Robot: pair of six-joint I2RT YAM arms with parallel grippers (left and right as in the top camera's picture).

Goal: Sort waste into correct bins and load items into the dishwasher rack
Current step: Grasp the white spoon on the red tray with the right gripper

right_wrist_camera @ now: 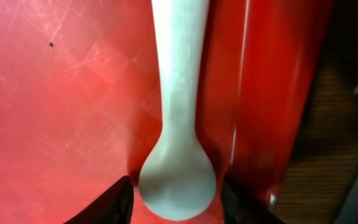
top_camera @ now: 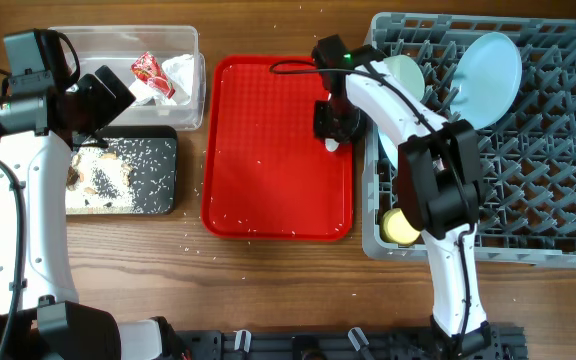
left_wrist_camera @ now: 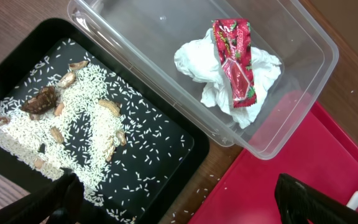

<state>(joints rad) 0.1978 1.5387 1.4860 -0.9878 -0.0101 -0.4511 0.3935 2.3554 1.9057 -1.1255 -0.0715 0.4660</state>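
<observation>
Spoon: a white spoon (right_wrist_camera: 179, 124) lies flat, handle running up out of the top edge, rounded bowl at the bottom.
Pincer: the right pincer (right_wrist_camera: 178, 202) straddles the spoon's bowl, one dark fingertip (right_wrist_camera: 114, 205) close on each side; I can't make out whether they touch it.
Tray: the red tray (right_wrist_camera: 61, 112) is under the spoon, scuffed, with its raised rim just right of the handle.
Bench: brown wood of the bench (right_wrist_camera: 328, 143) shows past the rim, in shadow.

The spoon (right_wrist_camera: 178, 93) lies just beside the raised rim of the red tray (right_wrist_camera: 257, 74), crowding your right gripper (right_wrist_camera: 179, 202) on that side. Leftward the tray floor is open.
</observation>
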